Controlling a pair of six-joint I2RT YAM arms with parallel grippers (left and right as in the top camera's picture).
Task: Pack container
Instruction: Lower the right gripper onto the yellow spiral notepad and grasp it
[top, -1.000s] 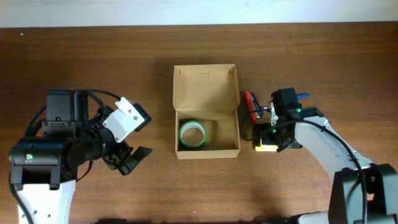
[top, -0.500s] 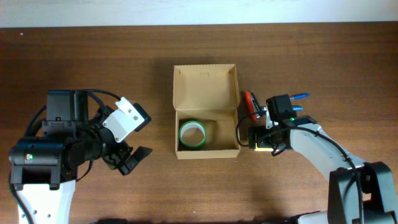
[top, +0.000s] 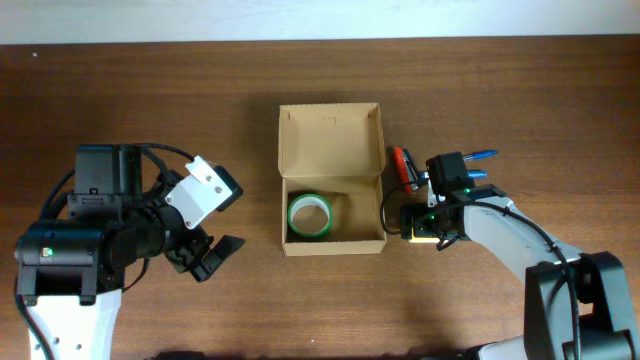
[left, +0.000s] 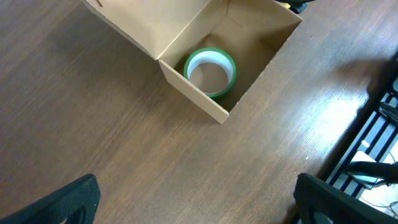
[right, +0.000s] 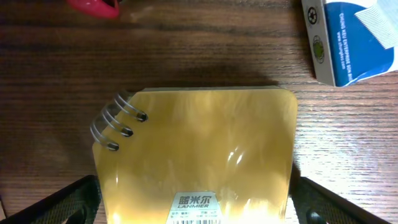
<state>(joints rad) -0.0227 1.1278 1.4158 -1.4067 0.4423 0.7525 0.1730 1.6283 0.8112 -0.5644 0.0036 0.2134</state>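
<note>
The table (top: 150, 90) is brown wood. Left tool (top: 207, 256) is wide open, empty. Right tool (right: 196, 205) is around a yellow pad (right: 199, 137); grip unclear.

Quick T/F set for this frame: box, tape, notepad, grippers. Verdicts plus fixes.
1. The green tape roll lies inside the container. True.
2. The container is shut. False: its lid flap is folded open.
3. The left gripper holds the tape roll. False: it is open and empty, off to the container's side.
4. The yellow spiral notepad lies on the table outside the container, between the right gripper's open fingers. True.
</note>
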